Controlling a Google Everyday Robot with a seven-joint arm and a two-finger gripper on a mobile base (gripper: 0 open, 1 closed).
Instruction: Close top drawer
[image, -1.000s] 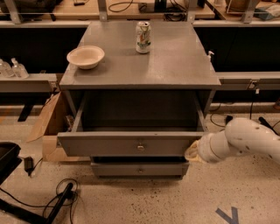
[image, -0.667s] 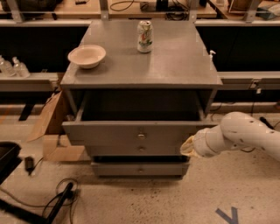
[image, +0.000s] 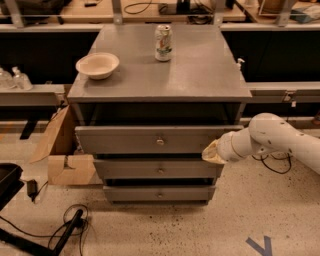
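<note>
The top drawer (image: 150, 140) is the tallest of three grey fronts in a grey cabinet, with one small metal knob (image: 160, 142) at its centre. It stands well out from the cabinet, with a dark gap above it. My gripper (image: 214, 152) is at the end of the white arm (image: 280, 137) reaching in from the right, and it presses against the right end of the drawer front.
On the cabinet top (image: 200, 75) stand a white bowl (image: 97, 65) and a drink can (image: 163, 43). Two shorter drawers (image: 160, 170) lie below. A cardboard box (image: 62, 150) sits at the left, cables and a dark object (image: 30, 220) on the floor.
The top drawer has slid back into the cabinet, from wide open to about half open. My gripper and arm followed it inward along its right end.
</note>
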